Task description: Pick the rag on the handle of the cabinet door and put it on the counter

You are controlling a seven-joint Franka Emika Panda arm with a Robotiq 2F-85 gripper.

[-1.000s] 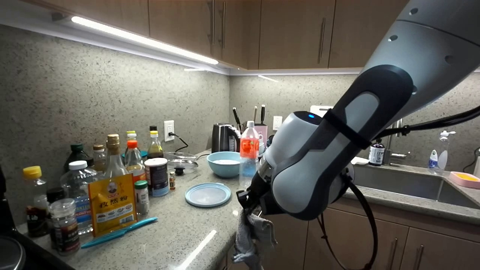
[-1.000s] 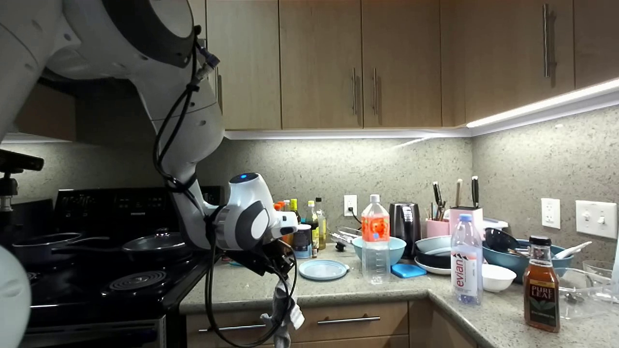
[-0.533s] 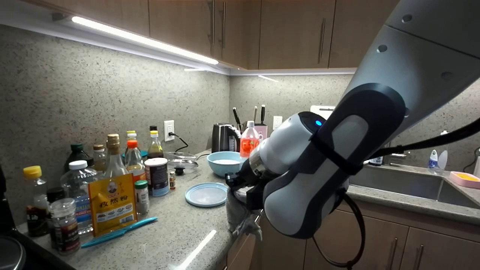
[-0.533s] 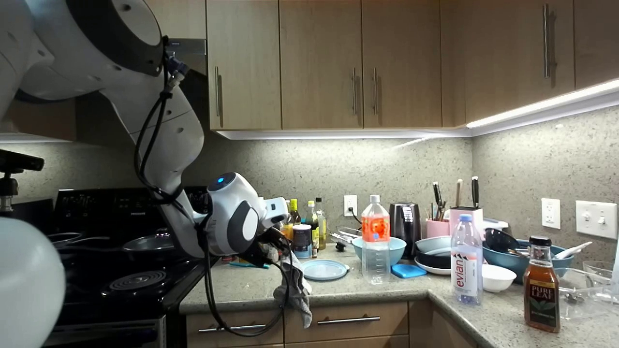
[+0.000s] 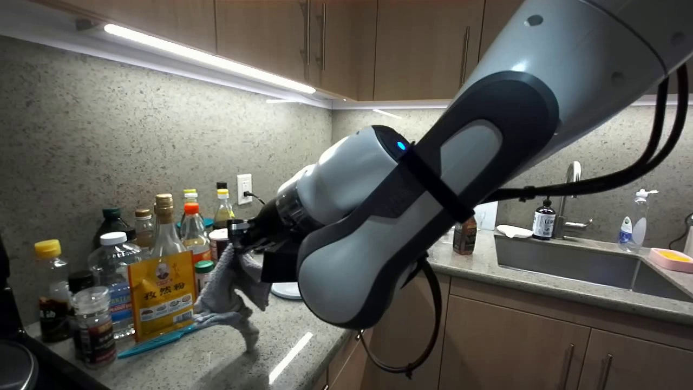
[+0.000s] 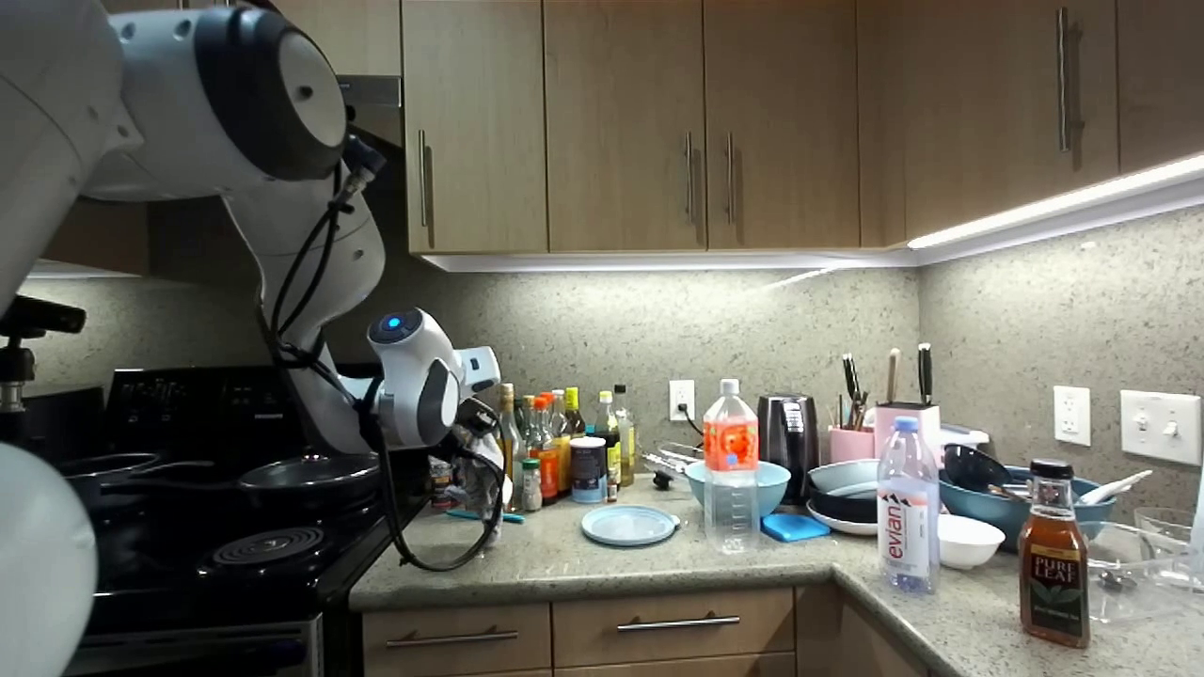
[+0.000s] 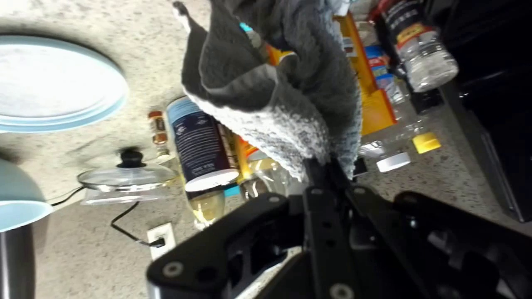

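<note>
The light-grey rag point(image 5: 227, 287) hangs bunched from my gripper point(image 5: 241, 246), above the counter point(image 5: 319, 325). In the wrist view, the fingertips of my gripper point(image 7: 326, 164) are pinched together on one end of the rag point(image 7: 303, 108), and its loose folds spread away from them. From the exterior views I cannot tell whether the rag's lowest corner touches the stone. Cables and the arm partly cover the rag point(image 6: 484, 480) in an exterior view. A bar handle point(image 6: 451, 638) on the cabinet front below the counter has no cloth on it.
Close behind the rag stand a yellow spice bag point(image 5: 162, 295) and several bottles. A teal knife point(image 5: 159, 342) lies beside the bag. Further along are a pale blue plate point(image 6: 628, 525), a tall bottle point(image 6: 731, 470) and a blue bowl point(image 6: 771, 484). The black stove point(image 6: 263, 574) adjoins the counter.
My gripper has carried the rag up from below the counter's front edge, over the worktop and towards the bottles and stove. The grip has stayed shut on the cloth.
</note>
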